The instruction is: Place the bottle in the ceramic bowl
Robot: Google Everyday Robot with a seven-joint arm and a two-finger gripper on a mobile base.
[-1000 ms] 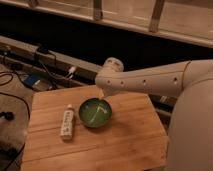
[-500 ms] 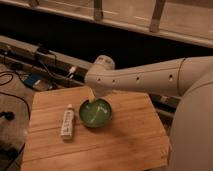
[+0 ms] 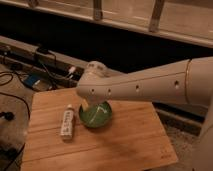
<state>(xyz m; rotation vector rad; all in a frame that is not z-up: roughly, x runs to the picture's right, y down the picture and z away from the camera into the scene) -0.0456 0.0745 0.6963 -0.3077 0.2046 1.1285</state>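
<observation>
End effector (image 3: 87,104), open, hovers over the ceramic bowl (image 3: 101,117); bottle (image 3: 67,123) lies just beside.

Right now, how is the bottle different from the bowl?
The bottle is white; the bowl is green. The bottle is long and slim; the bowl is round and wide. The bottle lies flat on its side; the bowl sits upright. The gripper hangs over the bowl, not over the bottle. Both rest side by side on the wooden table.
</observation>
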